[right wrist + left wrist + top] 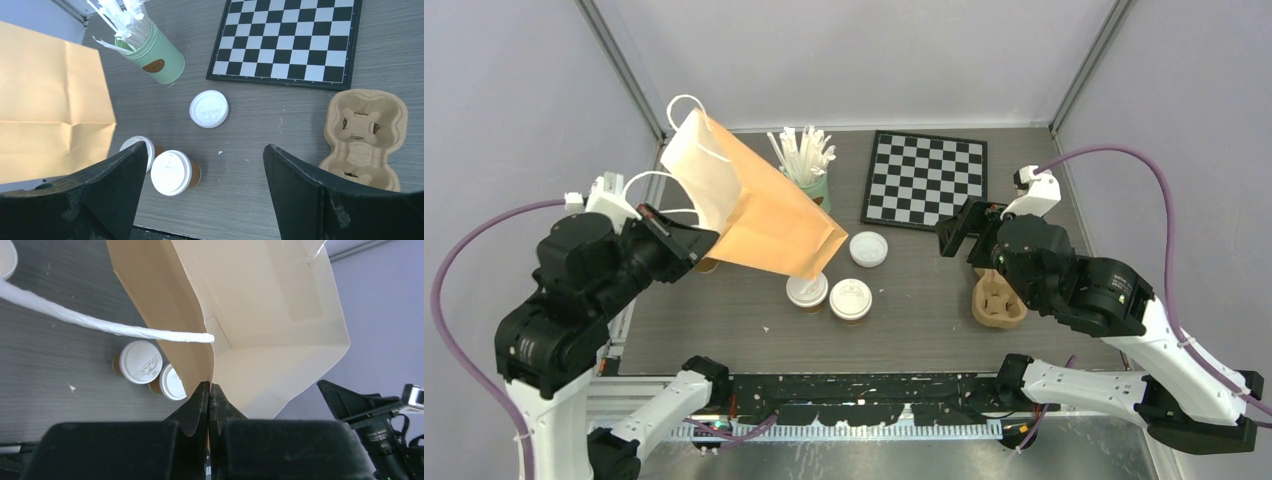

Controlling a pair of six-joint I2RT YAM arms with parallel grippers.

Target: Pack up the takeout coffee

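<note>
Two tan takeout coffee cups with white lids stand side by side on the table, one (807,291) partly under the bag's lower corner, the other (851,299) just right of it. Both cups (141,361) (172,382) show below the bag in the left wrist view. My left gripper (209,386) is shut on the rim of a tan paper bag (759,205), holding it raised and tilted with its mouth toward the gripper. My right gripper (205,147) hangs open and empty above the table, right of the cups (171,172).
A loose white lid (868,249) lies behind the cups. A mint-green can of white sticks (809,175) stands at the back, a chessboard (926,180) to its right. A brown pulp cup tray (998,300) lies under my right arm. A small tan thing (707,265) peeks from under the bag.
</note>
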